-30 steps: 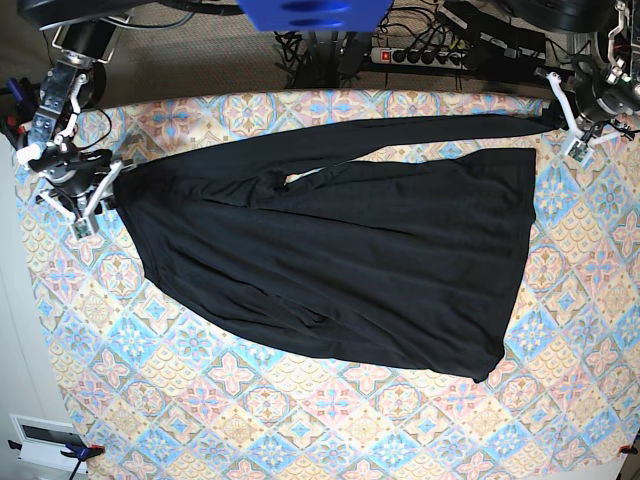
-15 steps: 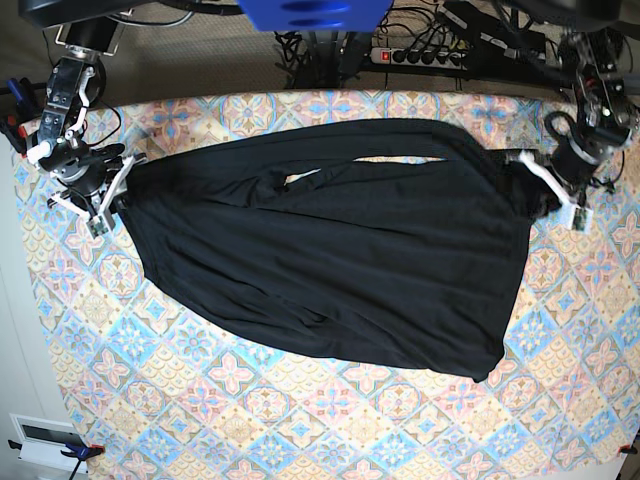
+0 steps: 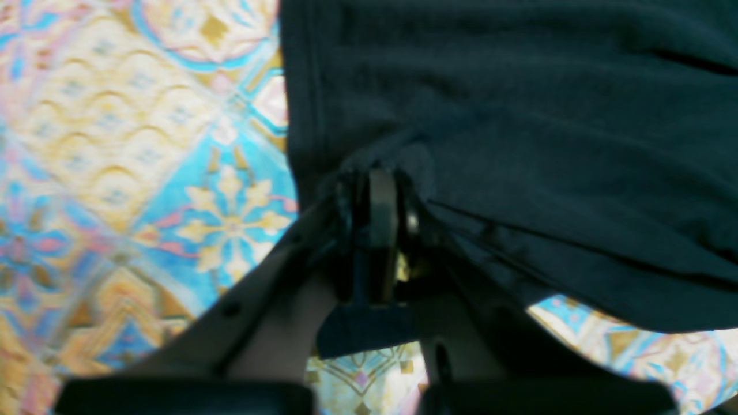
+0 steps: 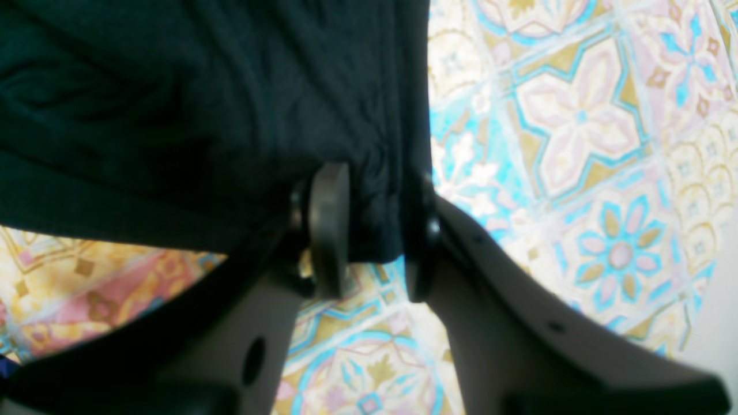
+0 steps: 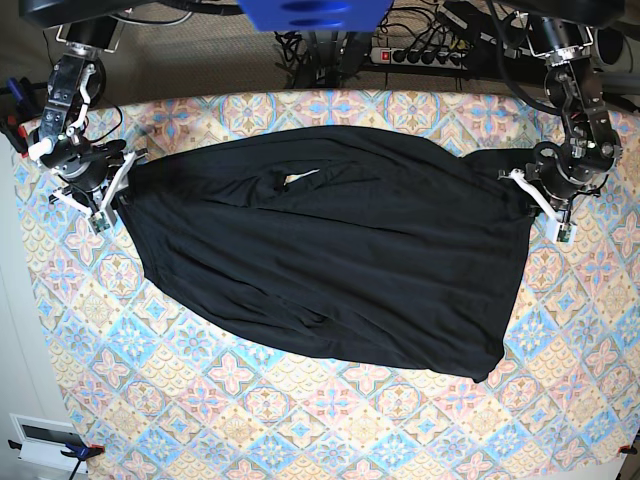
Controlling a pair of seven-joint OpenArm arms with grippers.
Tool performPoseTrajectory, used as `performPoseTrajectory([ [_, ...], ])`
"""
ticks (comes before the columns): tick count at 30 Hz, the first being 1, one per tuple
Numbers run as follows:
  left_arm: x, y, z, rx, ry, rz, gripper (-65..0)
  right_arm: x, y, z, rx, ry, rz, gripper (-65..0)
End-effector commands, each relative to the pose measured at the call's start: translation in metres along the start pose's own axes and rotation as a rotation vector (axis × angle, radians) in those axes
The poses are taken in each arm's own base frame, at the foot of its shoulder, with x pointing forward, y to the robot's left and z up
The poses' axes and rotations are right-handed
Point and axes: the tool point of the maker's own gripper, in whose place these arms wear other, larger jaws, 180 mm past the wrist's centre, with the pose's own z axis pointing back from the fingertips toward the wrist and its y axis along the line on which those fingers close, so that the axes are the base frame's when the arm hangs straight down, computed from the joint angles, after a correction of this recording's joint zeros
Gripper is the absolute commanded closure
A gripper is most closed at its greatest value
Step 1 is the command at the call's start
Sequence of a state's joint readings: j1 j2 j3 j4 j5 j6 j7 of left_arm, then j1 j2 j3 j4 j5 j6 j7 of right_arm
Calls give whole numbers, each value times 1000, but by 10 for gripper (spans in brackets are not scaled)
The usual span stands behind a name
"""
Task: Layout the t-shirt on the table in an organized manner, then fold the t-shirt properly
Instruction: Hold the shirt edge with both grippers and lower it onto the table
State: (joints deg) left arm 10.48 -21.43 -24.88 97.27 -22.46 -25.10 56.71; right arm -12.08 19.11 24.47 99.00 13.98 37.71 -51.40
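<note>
The black t-shirt (image 5: pixel 330 260) lies spread across the patterned table (image 5: pixel 300 420), bunched at both ends. In the base view my left gripper (image 5: pixel 538 205) sits at the shirt's right end, and the left wrist view shows the left gripper (image 3: pixel 383 178) shut on a pinched fold of the t-shirt (image 3: pixel 519 115). At the shirt's left end is my right gripper (image 5: pixel 108 192). In the right wrist view the right gripper (image 4: pixel 373 181) is part open at the t-shirt (image 4: pixel 173 115) hem.
A power strip and cables (image 5: pixel 430 55) lie behind the table's far edge. A blue part (image 5: pixel 310 12) overhangs the top middle. A white box (image 5: pixel 45 440) sits off the near left corner. Bare patterned cloth shows along the near side.
My left gripper came from the far right corner down and inward, carrying the stretched upper edge over the shirt's body. My right gripper shifted slightly inward.
</note>
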Motion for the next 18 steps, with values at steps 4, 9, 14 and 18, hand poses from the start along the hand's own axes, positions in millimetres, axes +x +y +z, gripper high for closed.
performPoseTrajectory([
  [4,-8,4,-8,-5,24,10,0,3,13,-1,34,0,45,-154],
  [9,-16,5,-11,-11,43,30,-75,2,17,-4,47,5,51,-180],
  [14,-29,5,-9,-14,70,34,-185,2,20,-5,57,3,55,-203],
  [18,-33,4,-9,-15,78,36,-194,-8,27,-4,74,28,70,-205],
])
